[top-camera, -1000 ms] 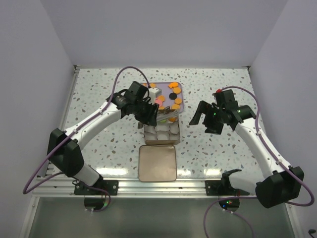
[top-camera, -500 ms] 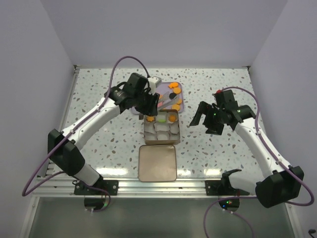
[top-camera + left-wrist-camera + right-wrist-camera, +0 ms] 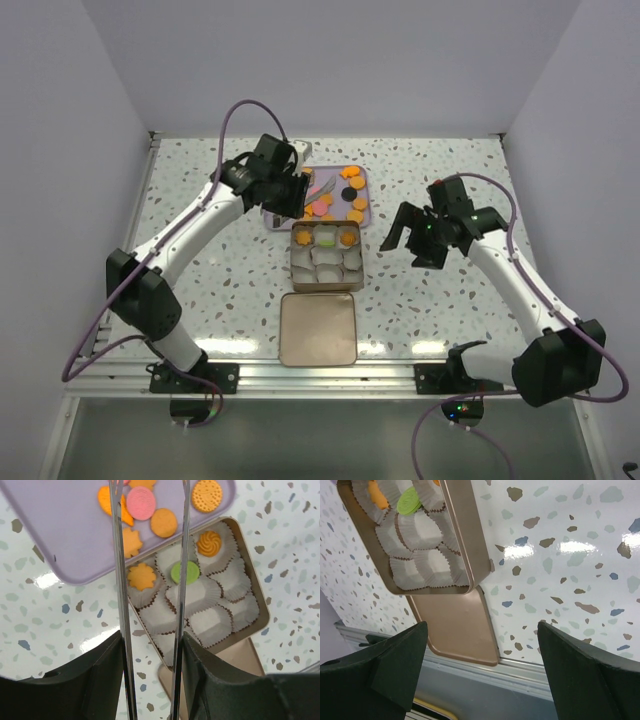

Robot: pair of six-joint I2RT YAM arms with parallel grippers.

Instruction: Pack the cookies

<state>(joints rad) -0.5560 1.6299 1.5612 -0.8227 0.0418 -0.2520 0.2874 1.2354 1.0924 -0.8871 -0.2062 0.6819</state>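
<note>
Several cookies (image 3: pixel 345 196), mostly orange with some pink and one black (image 3: pixel 349 184), lie on a purple tray (image 3: pixel 364 207). The square tin (image 3: pixel 293 262) of white paper cups holds an orange, a green (image 3: pixel 325 238) and an orange cookie in its back row. My left gripper (image 3: pixel 291 192) holds metal tongs (image 3: pixel 118 580), whose two blades stand apart over the tray's near edge, close to a pink cookie (image 3: pixel 140 502). The green cookie (image 3: pixel 185 572) sits beside the right blade. My right gripper (image 3: pixel 419 240) is open and empty, above the table right of the tin (image 3: pixel 465 540).
The tin's flat lid (image 3: pixel 318 328) lies on the speckled table in front of the tin, near the front rail; it also shows in the right wrist view (image 3: pixel 455 625). White walls enclose the table on three sides.
My left gripper with the tongs has drawn back from over the tin to the purple tray, up and left. The right arm has barely moved.
</note>
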